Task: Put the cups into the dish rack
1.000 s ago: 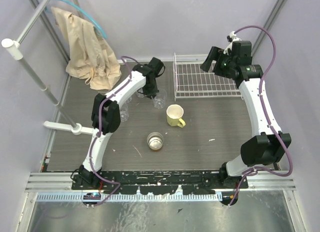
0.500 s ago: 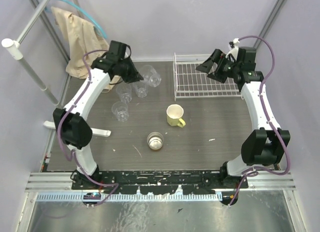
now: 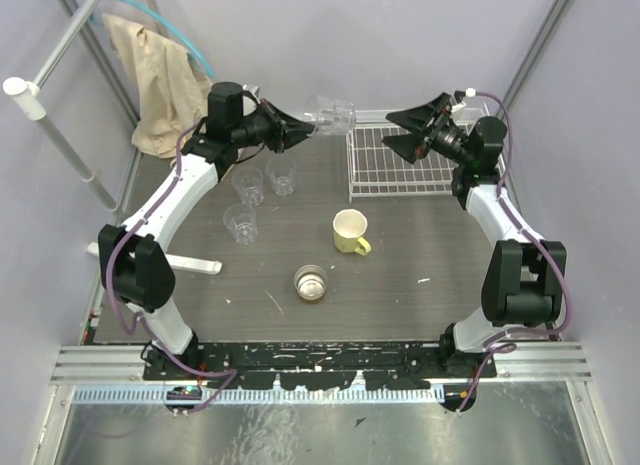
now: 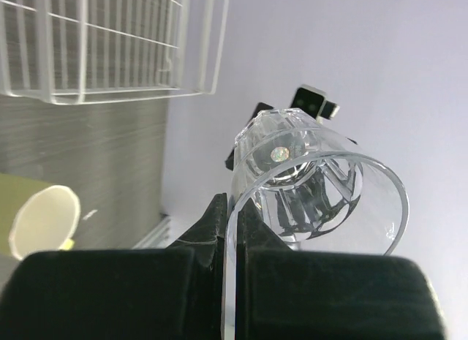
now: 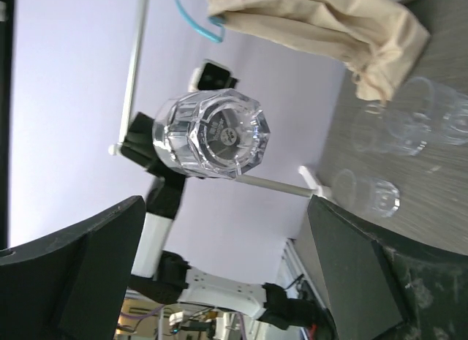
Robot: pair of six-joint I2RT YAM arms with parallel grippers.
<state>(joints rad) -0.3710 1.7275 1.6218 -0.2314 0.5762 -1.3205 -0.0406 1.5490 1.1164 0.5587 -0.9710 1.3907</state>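
Between the left pincer's fingers, a tumbler is being gripped by its rim, one finger lying inside the glass wall and one outside. The tumbler is hanging on its side in the air, its base pointing towards the right pincer. In the top view it is sitting just beside the rack's back left corner. The right pincer is gaping wide and gripping nothing. It is hovering over the back of the rack, facing the tumbler and apart from it. Left of the rack, three other tumblers are standing upright on the table. The mug is standing mouth up near the rack's front left corner. The metal cup is sitting nearer the arms' bases. A cloth is hanging at the back left.
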